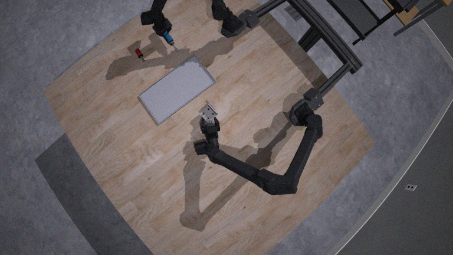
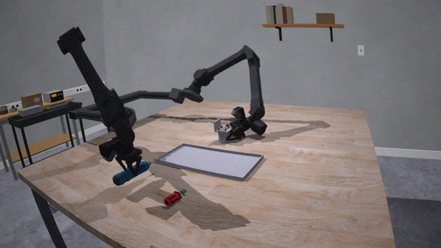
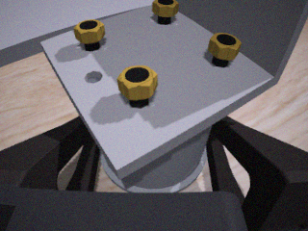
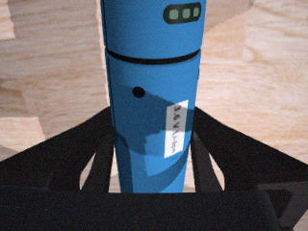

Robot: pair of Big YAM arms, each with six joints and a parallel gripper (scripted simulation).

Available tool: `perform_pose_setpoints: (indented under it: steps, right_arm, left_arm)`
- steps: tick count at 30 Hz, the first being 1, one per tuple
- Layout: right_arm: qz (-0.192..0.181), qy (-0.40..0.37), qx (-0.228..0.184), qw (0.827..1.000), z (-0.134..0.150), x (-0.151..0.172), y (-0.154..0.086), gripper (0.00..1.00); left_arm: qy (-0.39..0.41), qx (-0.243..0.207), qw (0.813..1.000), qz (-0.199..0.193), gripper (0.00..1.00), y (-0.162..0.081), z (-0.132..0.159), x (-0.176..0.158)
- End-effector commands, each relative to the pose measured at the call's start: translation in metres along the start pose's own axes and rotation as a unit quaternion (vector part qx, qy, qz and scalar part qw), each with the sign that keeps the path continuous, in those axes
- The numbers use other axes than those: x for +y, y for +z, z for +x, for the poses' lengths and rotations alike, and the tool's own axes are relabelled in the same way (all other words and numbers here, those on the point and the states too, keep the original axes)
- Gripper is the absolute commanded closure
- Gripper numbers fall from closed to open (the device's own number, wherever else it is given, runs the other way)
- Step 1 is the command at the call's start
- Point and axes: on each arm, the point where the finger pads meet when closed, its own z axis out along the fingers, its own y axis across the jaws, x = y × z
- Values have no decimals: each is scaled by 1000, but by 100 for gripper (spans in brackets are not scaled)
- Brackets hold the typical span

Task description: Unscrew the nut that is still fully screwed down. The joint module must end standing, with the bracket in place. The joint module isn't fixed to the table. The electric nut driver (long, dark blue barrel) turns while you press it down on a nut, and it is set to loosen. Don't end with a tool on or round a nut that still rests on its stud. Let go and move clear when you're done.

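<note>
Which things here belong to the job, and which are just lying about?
For the job:
- blue electric nut driver
- joint module
- bracket
- gold nuts

Apparently just lying about:
- red-handled tool
- shallow tray

A wall-mounted shelf [image 2: 302,26] supports a row of upright books [image 2: 279,15] and, apart from them, a brown box [image 2: 325,18]. A light switch plate [image 2: 360,50] is fitted to the wall [image 2: 182,11], below and beside the shelf.
</note>
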Motion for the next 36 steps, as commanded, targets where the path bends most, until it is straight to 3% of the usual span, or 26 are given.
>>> perform_pose_setpoints:
  steps: [1, 3, 5, 8, 16, 25, 27, 36]
  right_arm:
    - [-5, -4, -4, 1000, -5, 3, 8, 58]
    - [-4, -5, -3, 1000, -3, 1, 13, 58]
    - [-24, -1, -13, 1000, -10, 12, -1, 58]
    - [-26, -1, -14, 1000, -12, 15, -2, 58]
    - [-7, -4, -5, 1000, -6, 5, 15, 58]
    - [-14, -1, -8, 1000, -8, 10, 8, 58]
    - [-4, -5, -4, 1000, -4, 2, 20, 58]
    - [-5, -4, -5, 1000, -5, 3, 26, 58]
  left_arm:
    - [16, 4, 1000, 7, 41, 8, -14, 3]
    - [16, 4, 1000, 7, 41, 8, -14, 3]
    - [16, 4, 1000, 7, 41, 8, -14, 3]
    - [16, 4, 1000, 7, 41, 8, -14, 3]
    - [16, 4, 1000, 7, 41, 8, -14, 3]
    - [16, 4, 1000, 7, 41, 8, -14, 3]
    - [16, 4, 1000, 7, 41, 8, -14, 3]
    - [16, 4, 1000, 7, 41, 8, -14, 3]
